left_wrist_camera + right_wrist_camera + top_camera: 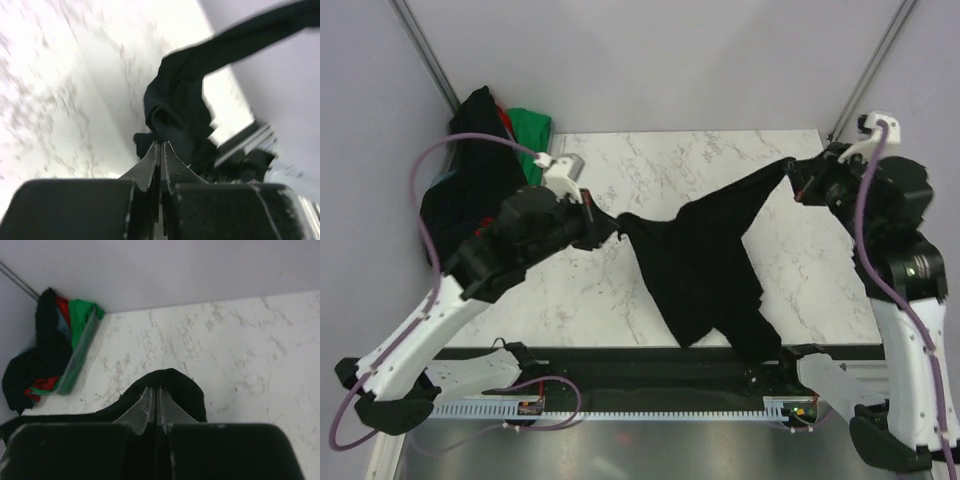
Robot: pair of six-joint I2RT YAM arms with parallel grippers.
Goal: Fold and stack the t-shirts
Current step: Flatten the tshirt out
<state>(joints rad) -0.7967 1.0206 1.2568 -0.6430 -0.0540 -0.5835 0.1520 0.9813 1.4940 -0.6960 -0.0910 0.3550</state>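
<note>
A black t-shirt (705, 265) hung stretched between the two arms over the marble counter (620, 300). The left end effector (610, 228) pinched one end and the right end effector (798, 180) the other (both clamped on cloth), while the bulk sagged toward the near edge. A heap of t-shirts (470, 190), mostly black with green showing, sat at the far-left corner.

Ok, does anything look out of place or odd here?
Nothing damaged. The black t-shirt hangs twisted and bunched between the left gripper and right gripper, not laid flat. The shirt pile at the far-left corner spills over its bin.
</note>
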